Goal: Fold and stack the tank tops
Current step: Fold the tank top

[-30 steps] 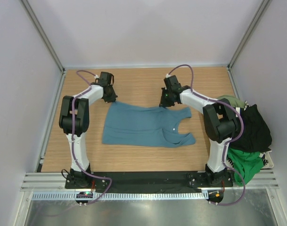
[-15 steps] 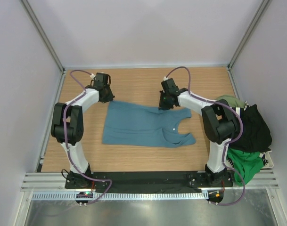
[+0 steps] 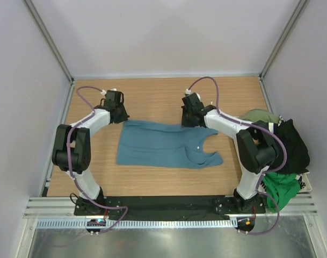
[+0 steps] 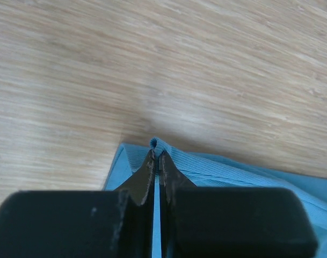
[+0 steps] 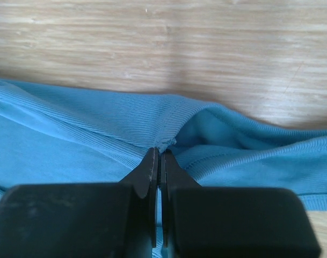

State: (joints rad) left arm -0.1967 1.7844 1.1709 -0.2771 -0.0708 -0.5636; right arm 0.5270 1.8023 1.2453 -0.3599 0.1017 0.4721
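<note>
Both jaws tight on far edge of teal tank top (image 3: 163, 146)

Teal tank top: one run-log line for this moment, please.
left gripper: shut on teal tank top corner | right gripper: shut on far edge | cloth: spread on table

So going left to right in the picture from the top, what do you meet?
First the left claw → right claw → black tank top. The teal tank top they pinch stretches past both claws, so it's left out.
</note>
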